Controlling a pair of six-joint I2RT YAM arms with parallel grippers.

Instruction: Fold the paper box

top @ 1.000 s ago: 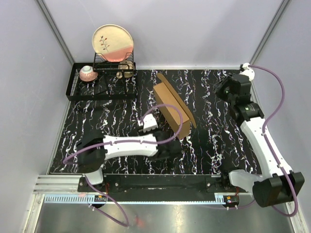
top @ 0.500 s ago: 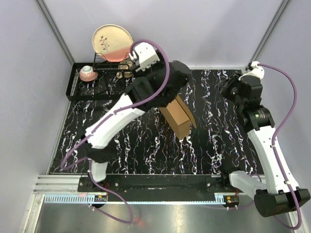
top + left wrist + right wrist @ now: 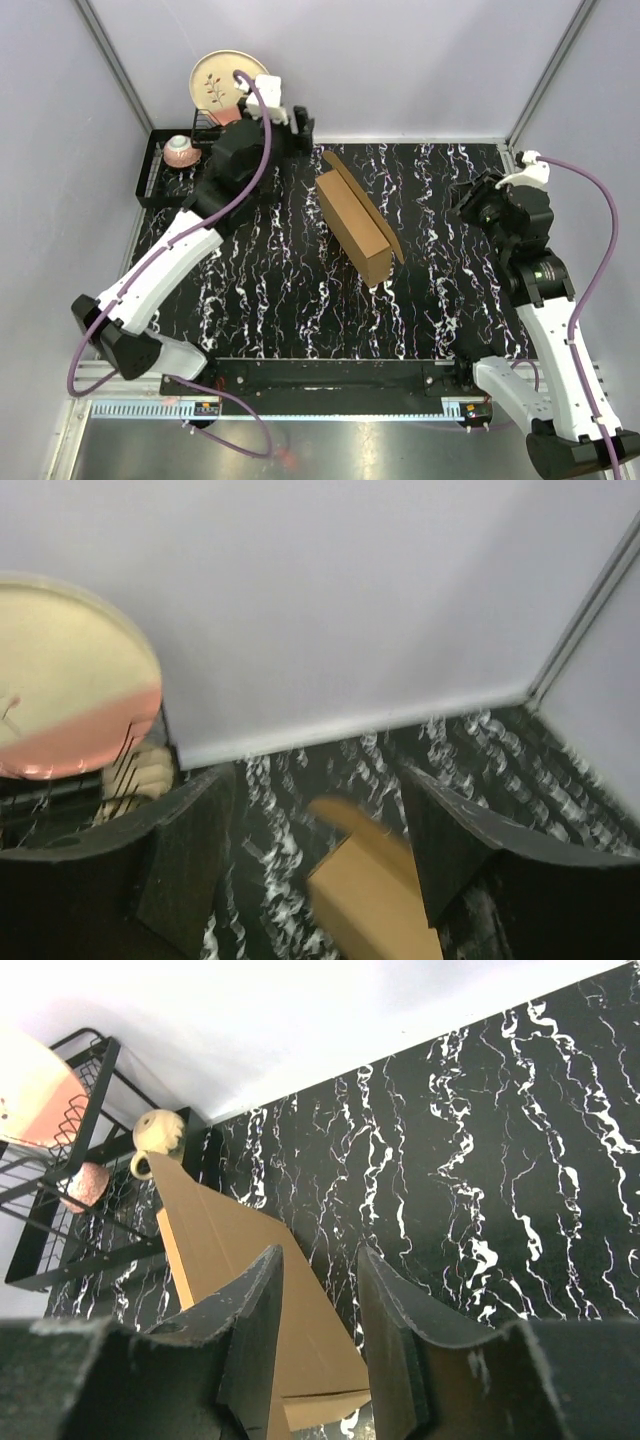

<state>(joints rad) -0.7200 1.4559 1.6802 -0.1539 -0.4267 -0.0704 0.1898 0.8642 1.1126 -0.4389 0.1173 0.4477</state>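
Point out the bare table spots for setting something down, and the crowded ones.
Bare: the table between the left arm, the paper box and the near edge; also the strip between box and right arm. Crowded: the far-left corner, where the left gripper hangs by the dish rack.

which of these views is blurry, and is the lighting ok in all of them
Left wrist: smeared throughout, so the plain brown cardboard box and the cream and pink round plate have soft edges. Right wrist: the box and the black marbled table look crisp, and only the dark fingers up close are soft. Top external: sharp and evenly lit.
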